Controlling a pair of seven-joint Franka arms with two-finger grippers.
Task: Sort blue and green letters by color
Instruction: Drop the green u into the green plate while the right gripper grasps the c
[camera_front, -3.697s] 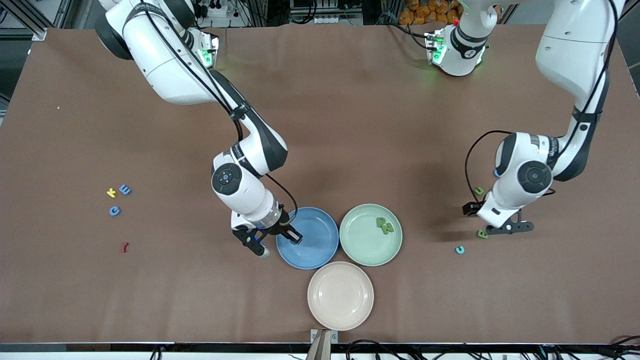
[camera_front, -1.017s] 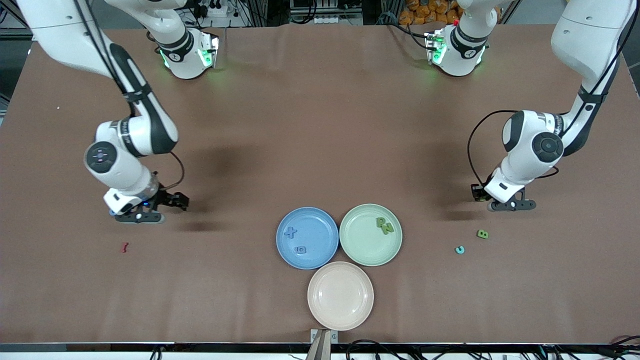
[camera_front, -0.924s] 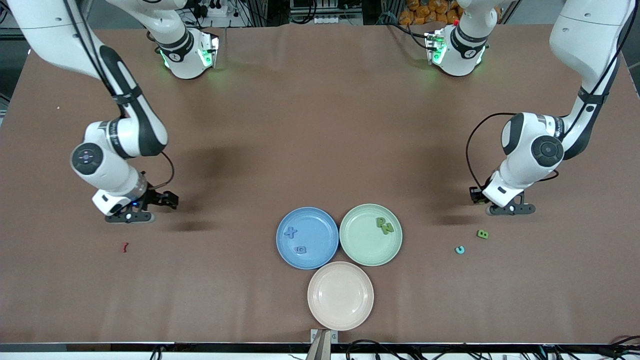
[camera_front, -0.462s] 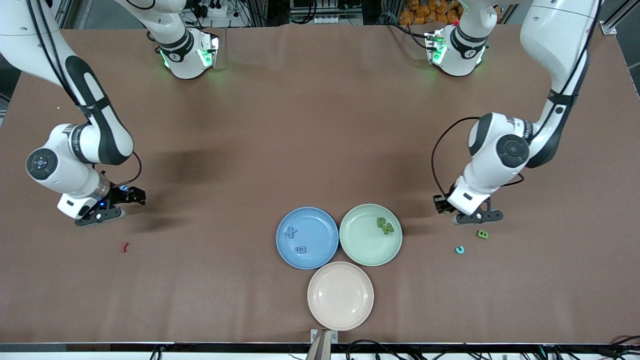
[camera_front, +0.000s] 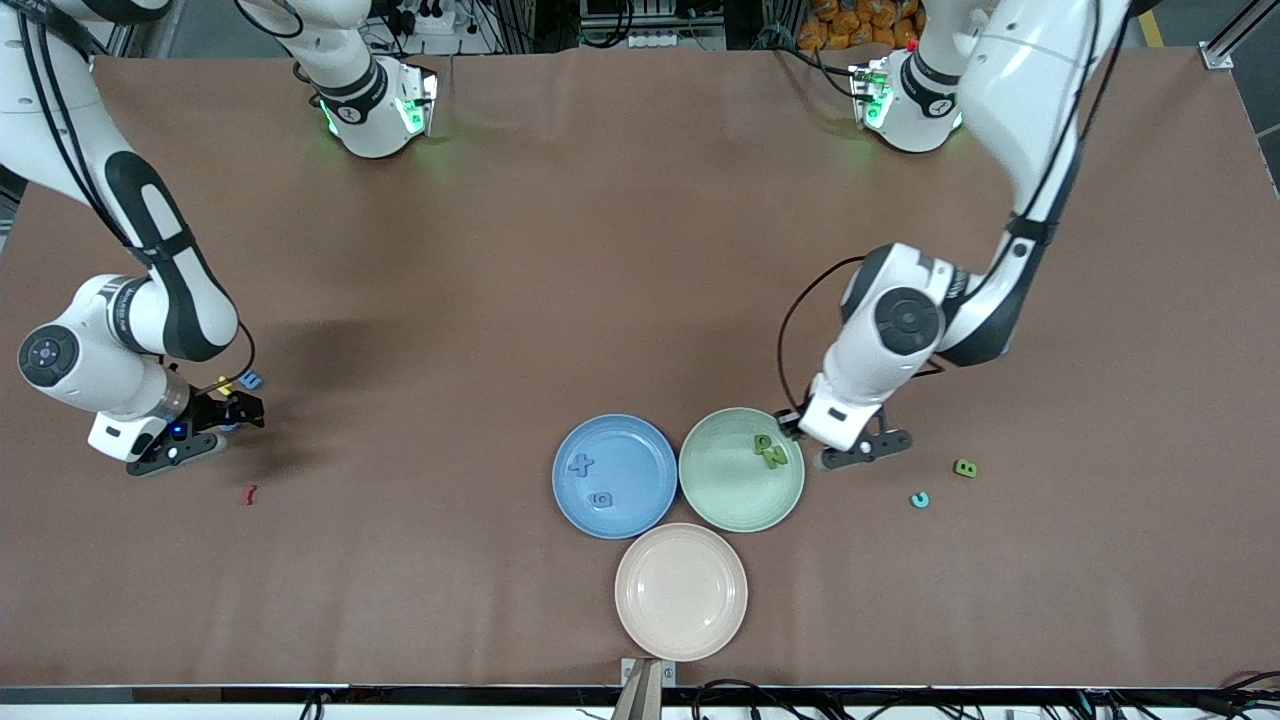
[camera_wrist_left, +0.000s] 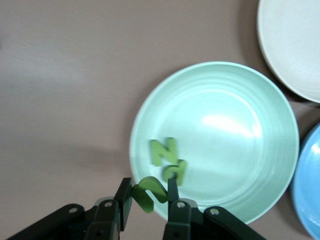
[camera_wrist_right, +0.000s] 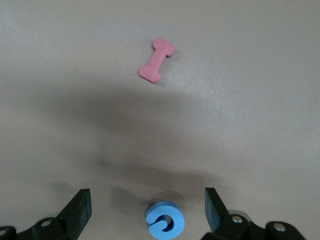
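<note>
Left gripper (camera_wrist_left: 146, 207) pinches a curved green letter (camera_wrist_left: 149, 192) between its fingers, edge-on, so the flat foam piece hangs free below the pads. It sits over the rim of the green plate (camera_front: 720, 495), at the side toward the left arm's end of the table (camera_front: 640, 250). Judgement: carried low and just over the rim so the letter can drop among its own colour; release looks like the step in hand.

Already in the green plate: two green letters (camera_wrist_left: 168, 159), touching each other, close to the rim under the gripper. Blue plate (camera_front: 640, 445) touches the green one and holds two blue letters (camera_front: 590, 480), slightly apart. A third, cream plate (camera_front: 681, 592), nearer the camera, holds nothing, presumably because no colour is assigned to it.

Unsorted at the left arm's end: a green B (camera_front: 965, 467) and a teal curved letter (camera_front: 919, 499), both on the table, near each other.

Right gripper (camera_wrist_right: 147, 210) has its fingers spread wide, low over the table at the right arm's end. A blue C-shaped letter (camera_wrist_right: 165, 219) lies between the spread fingers, untouched. Judgement: lined up for the next blue pick, not yet closed.

Nearby: another blue letter (camera_front: 251, 380) beside a yellow letter (camera_front: 226, 384), partly hidden by the gripper. A dark red letter (camera_front: 249, 494) lies apart, nearer the camera; neither of these last two belongs to the sort.
</note>
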